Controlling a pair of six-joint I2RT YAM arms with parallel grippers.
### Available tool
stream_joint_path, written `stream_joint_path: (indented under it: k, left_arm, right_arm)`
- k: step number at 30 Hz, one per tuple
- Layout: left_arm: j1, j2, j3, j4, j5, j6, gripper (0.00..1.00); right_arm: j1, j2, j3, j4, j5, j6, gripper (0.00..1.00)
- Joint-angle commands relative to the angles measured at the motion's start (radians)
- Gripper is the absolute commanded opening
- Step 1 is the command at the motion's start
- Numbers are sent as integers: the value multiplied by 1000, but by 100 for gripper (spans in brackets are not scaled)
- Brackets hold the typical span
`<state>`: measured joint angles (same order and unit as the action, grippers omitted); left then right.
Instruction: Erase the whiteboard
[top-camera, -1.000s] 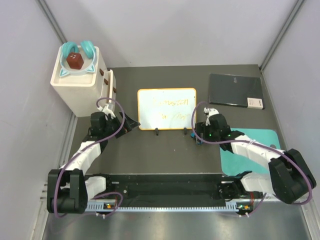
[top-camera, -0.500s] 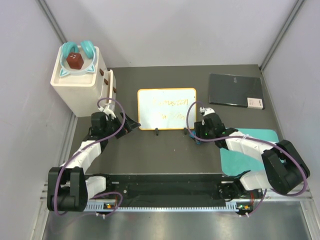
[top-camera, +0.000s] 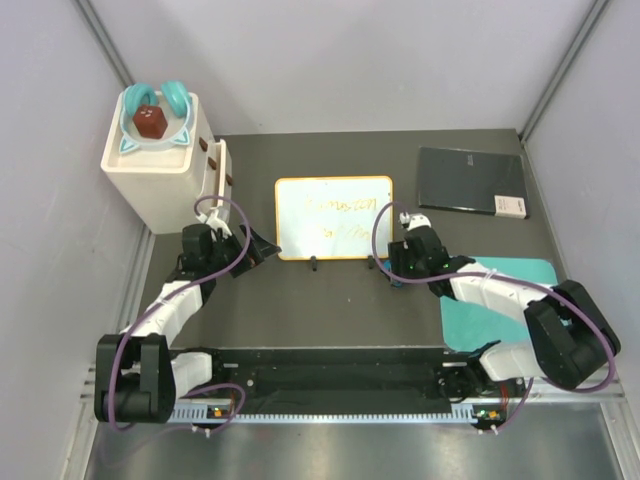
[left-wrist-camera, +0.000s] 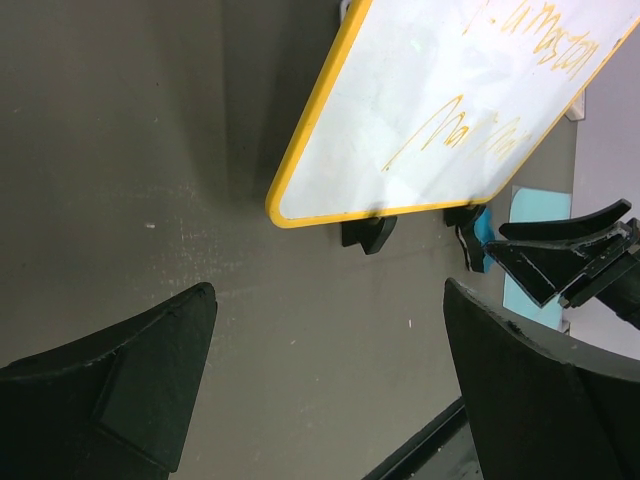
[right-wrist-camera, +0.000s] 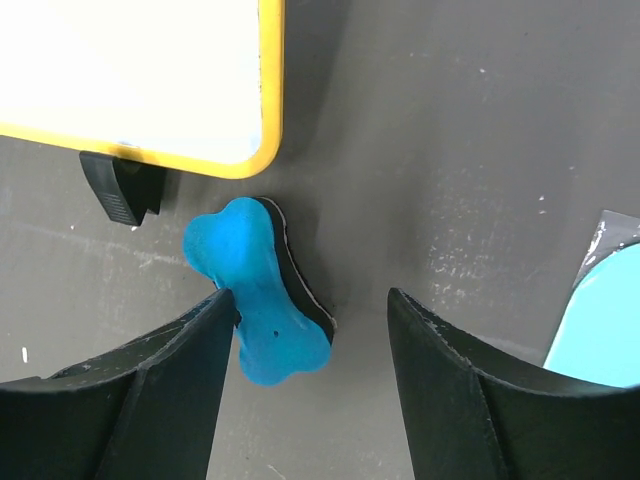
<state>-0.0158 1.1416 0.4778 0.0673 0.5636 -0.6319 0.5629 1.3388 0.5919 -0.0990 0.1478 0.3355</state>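
Note:
The whiteboard (top-camera: 334, 217) stands mid-table, yellow-framed, with faint yellowish scribbles and two black feet on its near edge. It also shows in the left wrist view (left-wrist-camera: 450, 110) and the right wrist view (right-wrist-camera: 130, 70). A blue bone-shaped eraser (right-wrist-camera: 255, 290) with a black base lies on the table just off the board's near right corner, also seen from above (top-camera: 398, 282). My right gripper (right-wrist-camera: 310, 300) is open and low over it, with the eraser against the left finger. My left gripper (left-wrist-camera: 328, 290) is open and empty, off the board's near left corner (top-camera: 262, 248).
A white box (top-camera: 160, 175) with teal cat-ear headphones around a brown cube stands at the back left. A dark grey slab (top-camera: 470, 180) lies at the back right. A teal mat (top-camera: 500, 300) lies under the right arm.
My right gripper has shifted a little left and towards the board's near right corner, over the eraser. The left arm and the board have not moved.

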Motion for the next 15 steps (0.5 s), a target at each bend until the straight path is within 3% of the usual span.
stream_joint_path:
  k: [1, 5, 15]
  left_arm:
    - [5, 1, 25, 42, 15, 12, 99]
    - [5, 30, 16, 69, 58, -2, 99]
    - [5, 55, 36, 36, 53, 17, 99]
  right_arm:
    - [14, -59, 17, 38, 15, -13, 63]
    - [15, -87, -6, 91, -63, -44, 64]
    - [14, 8, 23, 65, -68, -44, 63]
